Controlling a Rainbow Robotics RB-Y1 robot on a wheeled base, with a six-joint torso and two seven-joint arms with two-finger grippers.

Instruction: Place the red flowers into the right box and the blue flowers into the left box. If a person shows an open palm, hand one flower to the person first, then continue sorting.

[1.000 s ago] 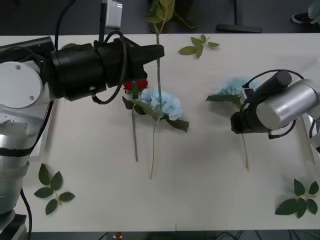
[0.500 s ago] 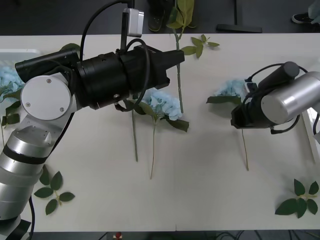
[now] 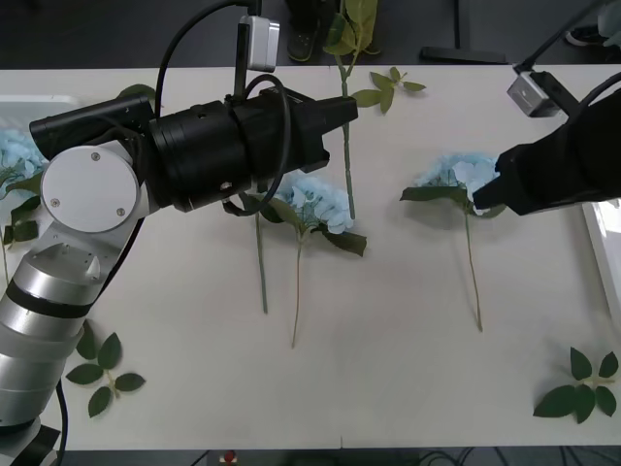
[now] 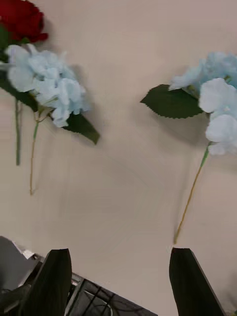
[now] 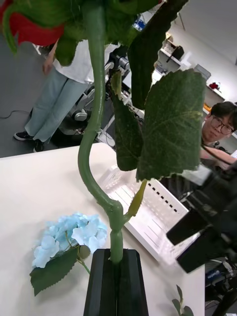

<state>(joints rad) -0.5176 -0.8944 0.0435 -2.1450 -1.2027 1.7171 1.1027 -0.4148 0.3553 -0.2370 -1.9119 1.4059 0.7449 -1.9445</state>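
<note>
left pincer [image 5: 116, 276]: clamped on red flower stem [image 5: 94, 163], held upright | right pincer [image 4: 118, 276]: spread open above blue flower [image 4: 217, 106] at 3 o'clock on desk [image 3: 388, 340]

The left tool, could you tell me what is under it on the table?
Under the left tool lie a blue hydrangea and two stems; the arm covers their upper ends.

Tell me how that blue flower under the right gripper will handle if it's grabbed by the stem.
Probably floppy: the blue flower has a thin stem and a wide head, so the head may droop. Likely light. The leaf by the head could snag. The right gripper is open above it; the left gripper holds a red flower.
</note>
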